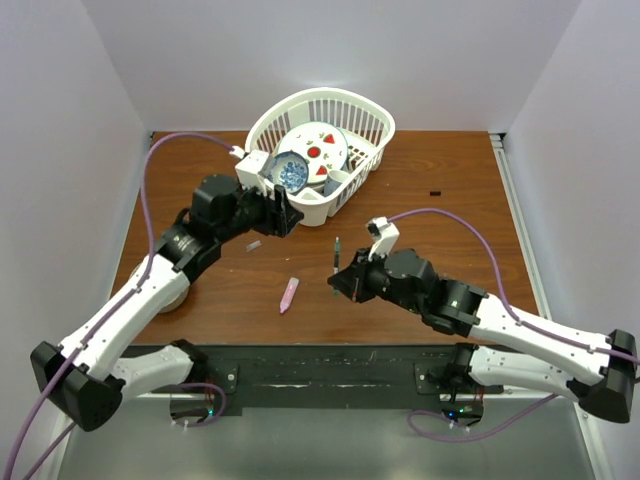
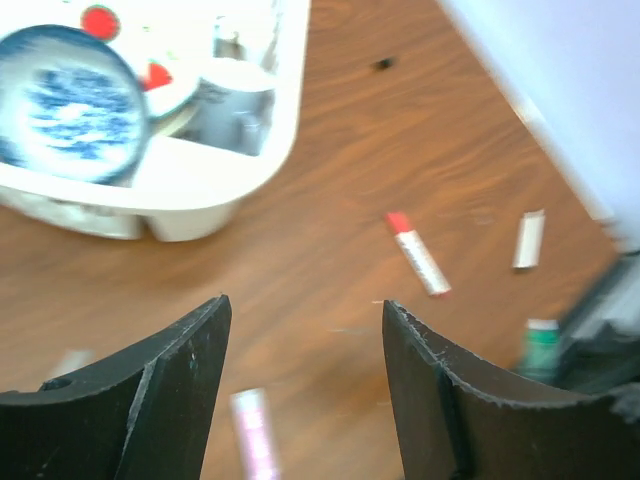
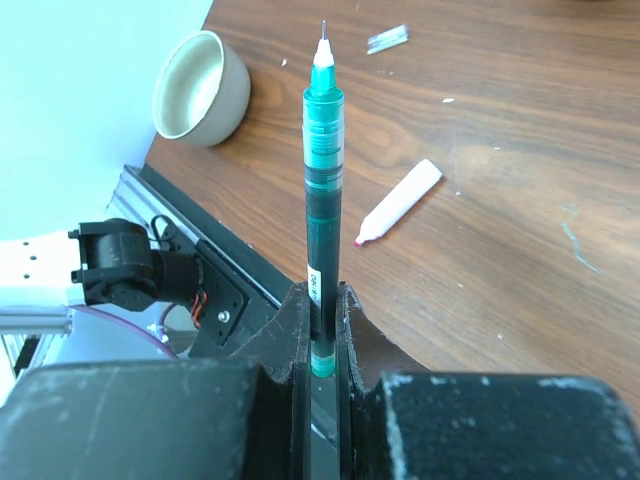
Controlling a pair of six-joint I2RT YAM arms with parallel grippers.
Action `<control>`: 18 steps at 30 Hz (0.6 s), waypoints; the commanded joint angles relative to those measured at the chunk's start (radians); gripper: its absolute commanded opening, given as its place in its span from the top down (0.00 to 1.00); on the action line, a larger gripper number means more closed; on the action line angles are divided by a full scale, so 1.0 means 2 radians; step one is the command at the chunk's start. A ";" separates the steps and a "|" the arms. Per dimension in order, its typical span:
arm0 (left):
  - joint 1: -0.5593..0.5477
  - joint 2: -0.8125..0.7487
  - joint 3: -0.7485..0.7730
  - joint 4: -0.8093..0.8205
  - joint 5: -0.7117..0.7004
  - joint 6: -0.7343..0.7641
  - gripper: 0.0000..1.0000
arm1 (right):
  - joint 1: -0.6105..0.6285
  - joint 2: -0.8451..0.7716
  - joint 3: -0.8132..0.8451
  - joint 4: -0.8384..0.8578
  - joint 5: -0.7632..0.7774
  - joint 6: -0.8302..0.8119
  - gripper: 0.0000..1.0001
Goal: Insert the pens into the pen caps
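The right gripper (image 3: 322,300), pinching the green pen (image 3: 322,150) tip-up, should hold it vertical while the left gripper (image 2: 305,305), spread and empty, fetches the pale cap (image 1: 435,192) squarely.

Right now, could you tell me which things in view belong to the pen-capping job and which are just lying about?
For the job: green pen in the right hand; pink marker; white pen with red end; pale cap.
Just lying about: white basket; the plates in it; cream bowl; small black piece.
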 commanded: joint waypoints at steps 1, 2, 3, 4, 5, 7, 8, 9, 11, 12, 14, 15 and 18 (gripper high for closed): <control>0.007 0.064 0.061 -0.146 -0.077 0.137 0.34 | 0.001 -0.047 -0.005 -0.035 0.042 -0.002 1.00; 0.008 0.093 0.067 -0.157 -0.091 0.143 0.34 | 0.001 -0.055 -0.005 -0.040 0.045 -0.003 1.00; 0.014 0.106 0.075 -0.163 -0.103 0.143 0.34 | 0.001 -0.064 -0.006 -0.046 0.049 -0.005 1.00; 0.020 0.119 0.077 -0.172 -0.117 0.140 0.34 | 0.001 -0.081 -0.006 -0.059 0.055 -0.009 1.00; 0.027 0.132 0.076 -0.167 -0.115 0.134 0.35 | 0.001 -0.090 -0.006 -0.065 0.058 -0.010 1.00; 0.043 0.135 0.062 -0.145 -0.105 0.137 0.37 | 0.001 -0.106 -0.007 -0.084 0.064 -0.012 1.00; 0.045 0.132 0.055 -0.132 -0.105 0.156 0.37 | 0.001 -0.125 -0.011 -0.087 0.068 -0.012 1.00; 0.047 0.133 0.045 -0.124 -0.111 0.169 0.37 | 0.000 -0.134 -0.014 -0.093 0.071 -0.011 1.00; 0.049 0.148 0.038 -0.124 -0.128 0.214 0.35 | 0.001 -0.157 -0.023 -0.097 0.077 -0.008 1.00; 0.049 0.152 0.027 -0.123 -0.117 0.226 0.35 | 0.001 -0.165 -0.025 -0.099 0.078 -0.008 1.00; 0.048 0.169 0.024 -0.131 -0.063 0.257 0.35 | 0.001 -0.173 -0.025 -0.104 0.075 -0.008 1.00; 0.049 0.172 0.023 -0.134 -0.058 0.266 0.35 | 0.001 -0.173 -0.021 -0.111 0.074 -0.011 1.00; 0.050 0.185 0.016 -0.150 -0.077 0.308 0.34 | 0.000 -0.170 0.000 -0.144 0.072 -0.023 1.00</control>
